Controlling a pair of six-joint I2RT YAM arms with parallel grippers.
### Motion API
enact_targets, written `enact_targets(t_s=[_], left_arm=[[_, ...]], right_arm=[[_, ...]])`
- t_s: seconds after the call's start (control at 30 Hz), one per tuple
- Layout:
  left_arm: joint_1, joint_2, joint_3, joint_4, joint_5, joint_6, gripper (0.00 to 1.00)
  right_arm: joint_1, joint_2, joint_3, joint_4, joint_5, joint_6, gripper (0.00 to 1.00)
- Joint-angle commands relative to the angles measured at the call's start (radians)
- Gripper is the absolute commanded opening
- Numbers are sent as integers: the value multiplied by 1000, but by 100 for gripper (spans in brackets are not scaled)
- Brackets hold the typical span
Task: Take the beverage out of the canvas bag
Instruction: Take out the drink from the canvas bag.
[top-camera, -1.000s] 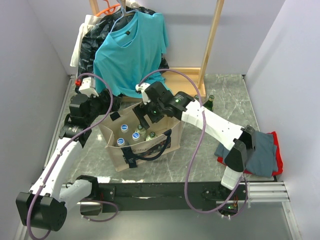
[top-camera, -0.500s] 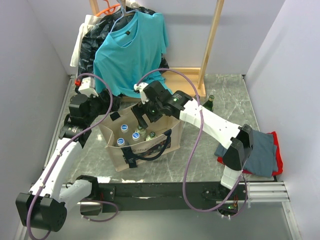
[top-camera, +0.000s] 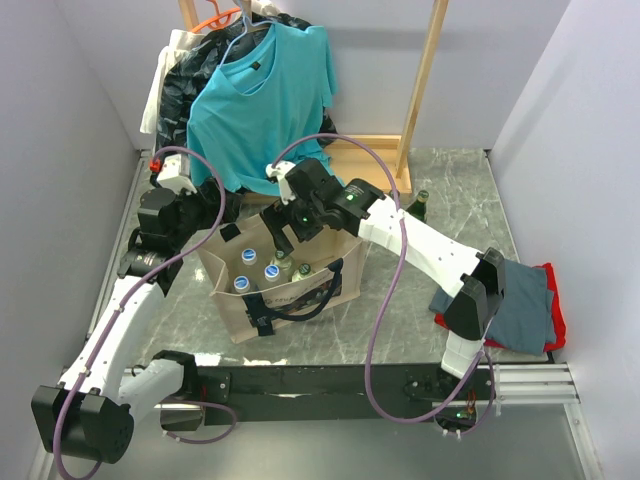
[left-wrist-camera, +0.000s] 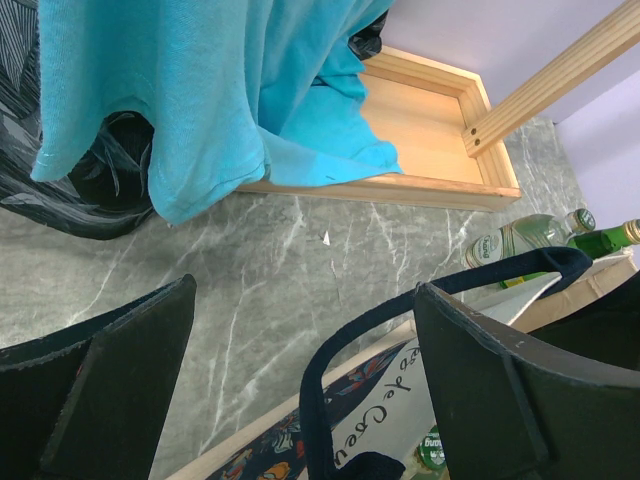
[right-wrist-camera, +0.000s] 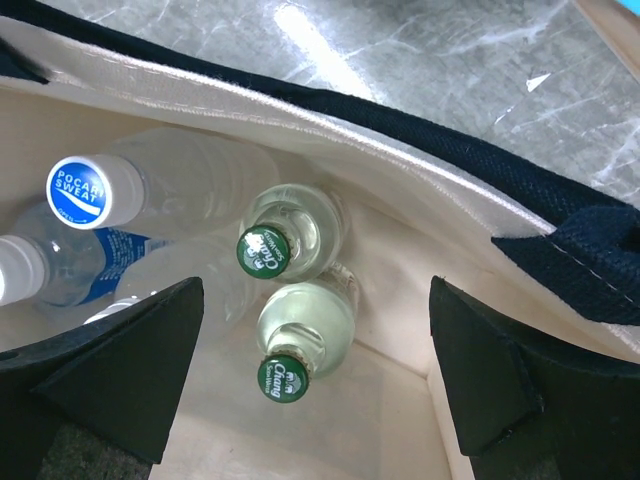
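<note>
Fingers of right arm (right-wrist-camera: 110, 370) gape empty over bottles (right-wrist-camera: 305, 320) in canvas bag (right-wrist-camera: 400, 265); left fingers (left-wrist-camera: 110, 380) spread.

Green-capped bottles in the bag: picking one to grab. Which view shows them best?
Right wrist: looking down into the canvas bag, both green-capped bottles large and sharp. Top view shows them tiny beside the right arm; left wrist catches only one green cap.

One canvas bag (top-camera: 228, 300), three blue-capped bottles (top-camera: 271, 271), three green-capped clear bottles (right-wrist-camera: 283, 250), one teal T-shirt (top-camera: 260, 110)
</note>
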Motion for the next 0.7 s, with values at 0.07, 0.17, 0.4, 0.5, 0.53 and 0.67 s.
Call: enact_targets(t_s=[0.07,0.17,0.4,0.5,0.53,0.67], left_arm=[[4,-17,-3,19,-6,3,96],[4,-22,-3,21,-6,2,96],[4,-19,-3,18,-2,2,96],[4,-20,-3,18,-8,3,96],[4,-19,-5,18,-9,3,96],[4,-17,-5,18,-8,3,96]], right_arm=[[7,18,47,19,-27,-12,99],[5,26,41,25,-21,-10,99],[5,79,56,26,53,-15,98],[5,95,50,43,92,-9,97],[4,96,44,51,96,-10,96],[-1,107,38,66,102,-4,85]])
